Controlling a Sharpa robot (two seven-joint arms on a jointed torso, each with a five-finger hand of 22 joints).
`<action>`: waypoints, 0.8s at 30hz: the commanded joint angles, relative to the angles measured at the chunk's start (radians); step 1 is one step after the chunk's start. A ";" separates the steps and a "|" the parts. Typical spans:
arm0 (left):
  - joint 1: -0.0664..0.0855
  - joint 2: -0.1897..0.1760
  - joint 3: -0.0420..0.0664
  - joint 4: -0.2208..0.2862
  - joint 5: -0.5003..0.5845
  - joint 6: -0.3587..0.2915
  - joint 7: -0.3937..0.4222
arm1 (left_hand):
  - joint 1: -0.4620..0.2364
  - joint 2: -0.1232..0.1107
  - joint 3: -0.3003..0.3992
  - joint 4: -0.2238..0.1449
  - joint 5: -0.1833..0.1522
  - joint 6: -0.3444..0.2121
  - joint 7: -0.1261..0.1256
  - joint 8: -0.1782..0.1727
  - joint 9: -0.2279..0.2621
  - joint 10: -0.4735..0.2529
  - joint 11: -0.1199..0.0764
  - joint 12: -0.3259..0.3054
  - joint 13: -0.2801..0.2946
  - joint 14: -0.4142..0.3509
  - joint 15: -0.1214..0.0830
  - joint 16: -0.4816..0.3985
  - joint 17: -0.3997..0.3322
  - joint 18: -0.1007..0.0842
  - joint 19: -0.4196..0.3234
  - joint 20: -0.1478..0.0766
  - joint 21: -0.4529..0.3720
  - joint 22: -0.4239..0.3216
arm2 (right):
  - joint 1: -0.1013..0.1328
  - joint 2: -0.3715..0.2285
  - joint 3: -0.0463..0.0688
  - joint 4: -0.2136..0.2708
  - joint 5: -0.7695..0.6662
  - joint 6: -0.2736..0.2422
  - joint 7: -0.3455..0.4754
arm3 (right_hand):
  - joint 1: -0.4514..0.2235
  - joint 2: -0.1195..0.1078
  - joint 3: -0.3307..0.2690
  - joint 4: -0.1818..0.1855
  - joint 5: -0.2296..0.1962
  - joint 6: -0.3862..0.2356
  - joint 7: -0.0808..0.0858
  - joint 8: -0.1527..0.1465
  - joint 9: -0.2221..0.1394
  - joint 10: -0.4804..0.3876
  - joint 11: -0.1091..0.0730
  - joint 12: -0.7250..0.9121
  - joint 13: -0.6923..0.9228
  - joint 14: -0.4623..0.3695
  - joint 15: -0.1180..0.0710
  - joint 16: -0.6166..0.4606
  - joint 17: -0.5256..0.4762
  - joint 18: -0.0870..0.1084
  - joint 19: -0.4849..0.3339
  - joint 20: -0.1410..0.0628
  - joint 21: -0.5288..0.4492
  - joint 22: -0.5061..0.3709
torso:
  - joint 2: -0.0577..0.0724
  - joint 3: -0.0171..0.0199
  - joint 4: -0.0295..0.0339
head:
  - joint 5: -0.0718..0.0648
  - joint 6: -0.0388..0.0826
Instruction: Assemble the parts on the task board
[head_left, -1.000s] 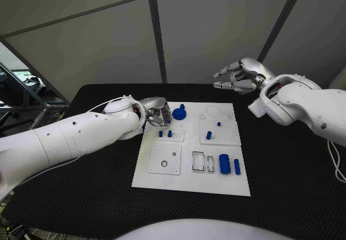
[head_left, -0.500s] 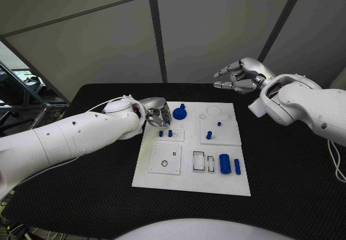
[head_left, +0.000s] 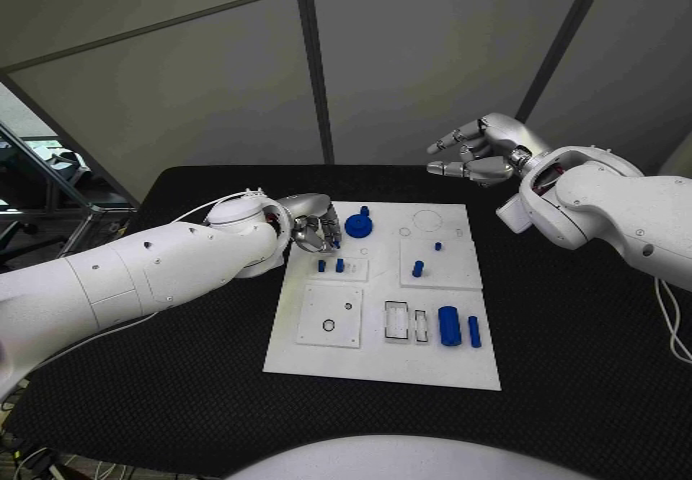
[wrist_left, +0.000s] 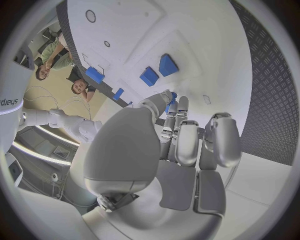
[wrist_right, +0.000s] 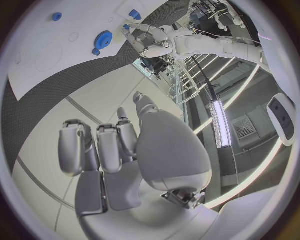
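Fingers (wrist_left: 187, 145) of the left hand (head_left: 313, 228) curl inward over the task board (head_left: 378, 355), and whether they pinch anything I cannot tell. Two small upright pegs (head_left: 330, 266) stand just below them; a blue round part (head_left: 358, 226) lies flat just beyond the fingertips. Two blue cylinders (head_left: 459, 327) lie lengthwise, long axes pointing away from the robot, close together. Nothing has moved since earlier. Farthest, the right hand (head_left: 476, 150) hovers above the surface (head_left: 577, 340), fingers curled, grasping nothing.
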 joint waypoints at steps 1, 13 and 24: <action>0.000 0.001 0.000 -0.001 -0.005 0.022 -0.008 | -0.011 -0.003 0.005 0.000 -0.005 -0.013 -0.001 -0.011 -0.004 0.001 0.007 -0.005 -0.001 0.013 0.005 0.007 -0.001 -0.002 0.020 0.003 0.001 0.140 | 0.002 0.000 0.001 0.001 0.003 0.003 0.008 | -0.008 0.004 0.001 0.001 0.007 0.005 0.001 0.005 -0.001 -0.001 -0.004 -0.001 0.006 0.050 -0.007 -0.007 0.025 0.019 -0.005 -0.002 -0.005 0.086 | 0.000 0.0002 0.0001 | 0.000 -0.001; -0.001 -0.005 0.000 -0.006 -0.005 0.017 -0.013 | -0.042 -0.022 -0.006 0.005 -0.005 -0.121 -0.002 -0.078 -0.018 0.011 0.000 -0.028 0.002 0.012 0.000 0.011 -0.006 0.000 0.018 0.002 -0.006 0.139 | 0.002 -0.003 0.001 0.002 0.003 0.001 0.006 | -0.008 0.004 0.001 0.001 0.007 0.005 0.001 0.005 -0.001 -0.004 -0.004 -0.004 0.003 0.049 -0.008 -0.008 0.022 0.020 -0.006 -0.002 -0.007 0.084 | 0.000 -0.0005 0.0003 | -0.002 -0.001; -0.001 -0.025 0.002 -0.014 0.015 -0.015 -0.007 | -0.041 -0.021 -0.012 0.004 -0.005 -0.152 0.002 -0.079 -0.018 0.012 0.001 -0.036 0.003 0.012 0.000 0.011 -0.008 0.001 0.016 0.001 -0.013 0.136 | 0.002 -0.012 0.000 -0.003 -0.085 0.027 -0.053 | 0.024 0.008 0.040 0.004 -0.004 0.023 -0.009 0.015 0.000 -0.369 -0.015 -0.558 -0.538 0.030 -0.018 -0.077 -0.066 0.030 -0.031 -0.012 -0.043 0.049 | 0.000 -0.0015 0.0009 | -0.002 0.003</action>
